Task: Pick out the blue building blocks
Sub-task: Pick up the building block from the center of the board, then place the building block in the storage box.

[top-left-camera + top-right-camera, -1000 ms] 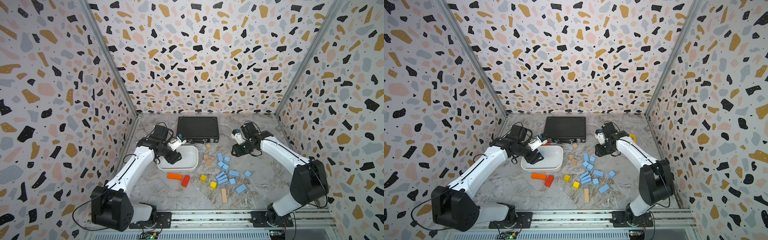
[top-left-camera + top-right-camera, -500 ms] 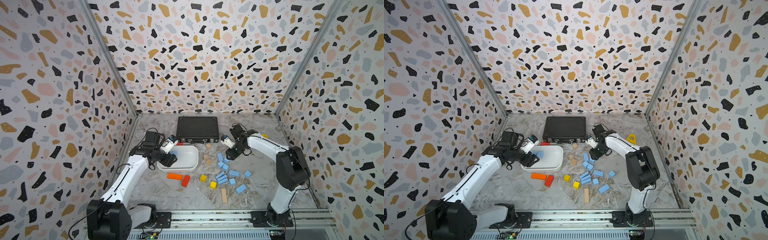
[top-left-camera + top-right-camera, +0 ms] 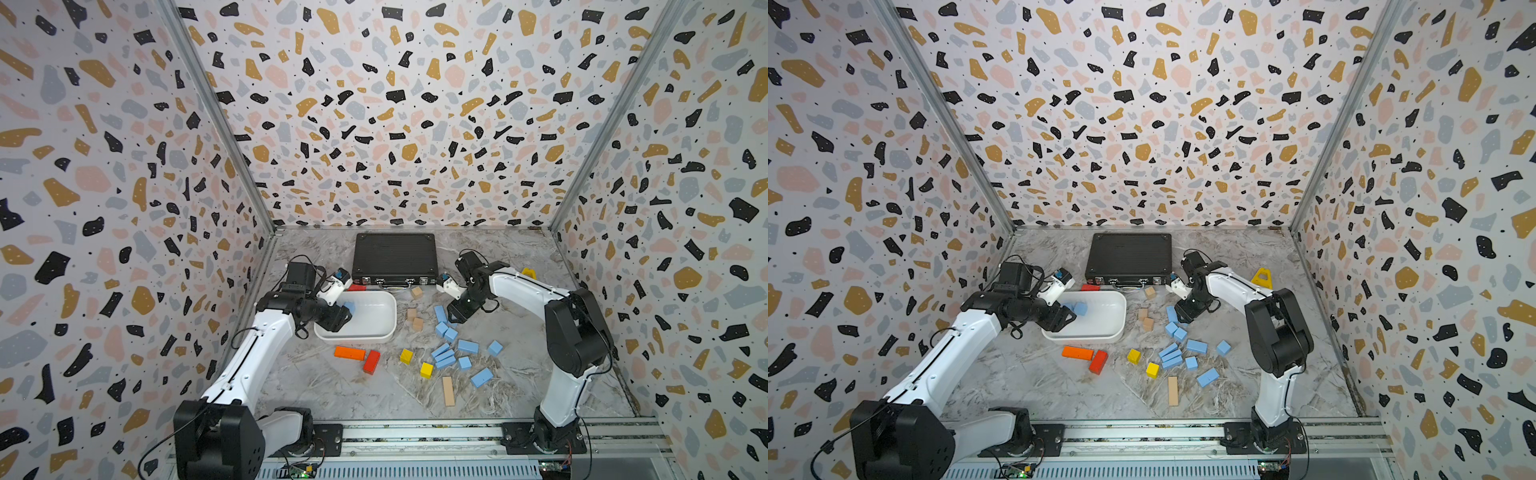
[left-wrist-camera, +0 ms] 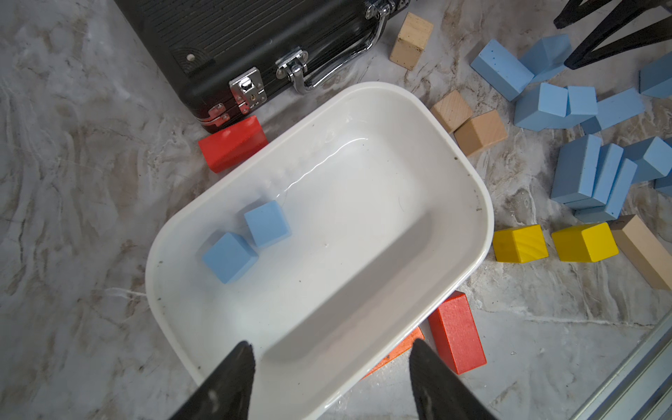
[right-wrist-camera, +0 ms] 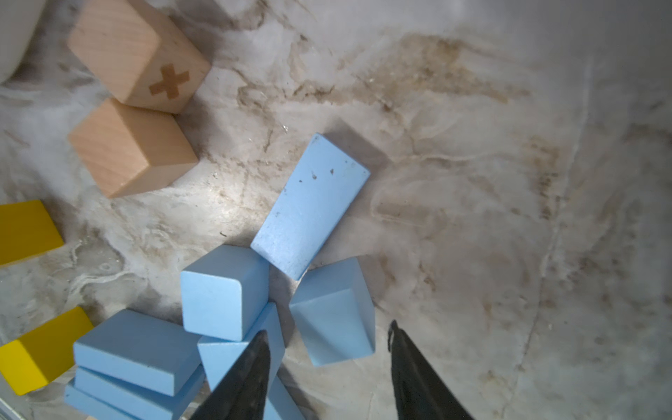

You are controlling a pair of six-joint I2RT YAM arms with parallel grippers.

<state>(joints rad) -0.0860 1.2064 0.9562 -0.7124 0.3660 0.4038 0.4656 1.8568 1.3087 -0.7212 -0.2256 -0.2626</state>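
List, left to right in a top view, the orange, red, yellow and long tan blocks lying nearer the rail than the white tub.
Orange block → red block → far yellow cube → near yellow cube → long tan block.

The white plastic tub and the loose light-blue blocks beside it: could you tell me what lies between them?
Two tan plain-wood cubes, side by side; both top views and the left wrist view show them.

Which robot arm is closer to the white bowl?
Left. The left fingers hang over the white bowl's rim; the right fingers are farther off, above the loose blue blocks.
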